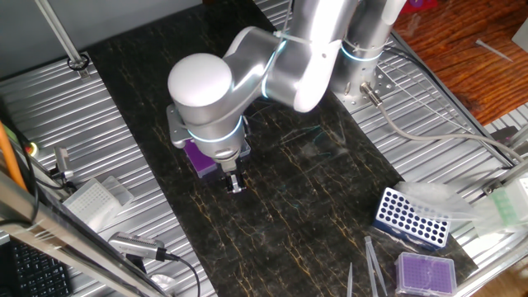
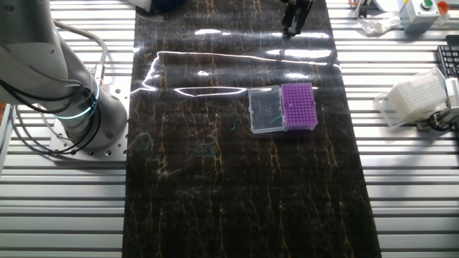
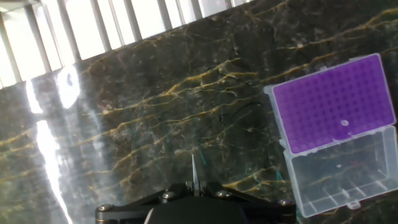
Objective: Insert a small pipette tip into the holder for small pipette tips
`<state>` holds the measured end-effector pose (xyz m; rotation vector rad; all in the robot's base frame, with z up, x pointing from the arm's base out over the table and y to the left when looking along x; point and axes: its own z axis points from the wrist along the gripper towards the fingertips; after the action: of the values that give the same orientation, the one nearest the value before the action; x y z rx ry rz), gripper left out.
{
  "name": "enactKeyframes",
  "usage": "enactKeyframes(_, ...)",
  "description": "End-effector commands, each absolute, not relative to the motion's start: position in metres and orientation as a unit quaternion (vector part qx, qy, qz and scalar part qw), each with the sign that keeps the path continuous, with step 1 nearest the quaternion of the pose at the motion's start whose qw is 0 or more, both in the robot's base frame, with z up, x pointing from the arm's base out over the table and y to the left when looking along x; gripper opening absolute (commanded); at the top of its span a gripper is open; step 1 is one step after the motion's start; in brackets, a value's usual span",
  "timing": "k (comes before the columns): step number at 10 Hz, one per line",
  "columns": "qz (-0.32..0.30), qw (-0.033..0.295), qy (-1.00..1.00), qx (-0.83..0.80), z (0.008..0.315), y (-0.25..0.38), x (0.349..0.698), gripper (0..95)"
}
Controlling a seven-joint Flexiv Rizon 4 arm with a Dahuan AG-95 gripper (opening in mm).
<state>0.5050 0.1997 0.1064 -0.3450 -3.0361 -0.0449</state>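
The holder for small pipette tips has a vivid purple grid top, with its clear lid open flat beside it. It lies on the dark marble mat, at the right in the hand view. It also shows in the other fixed view. In one fixed view it is mostly hidden behind my wrist. My gripper is shut on a small clear pipette tip that points down at the mat. It hovers to the left of the holder, apart from it. It also shows in one fixed view.
A blue rack with round holes and a paler purple-topped box stand at the right front. Tweezers lie near them. A white tip box sits on the metal slats beside the mat. The arm base stands at the left.
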Motion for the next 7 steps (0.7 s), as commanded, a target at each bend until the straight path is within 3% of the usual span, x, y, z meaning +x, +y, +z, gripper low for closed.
enactKeyframes(1, -0.019, 0.040, -0.994, -0.102, 0.103, 0.184, 0.494, 0.0)
enactKeyframes(7, -0.022, 0.067, -0.994, -0.084, 0.117, 0.132, 0.486, 0.0)
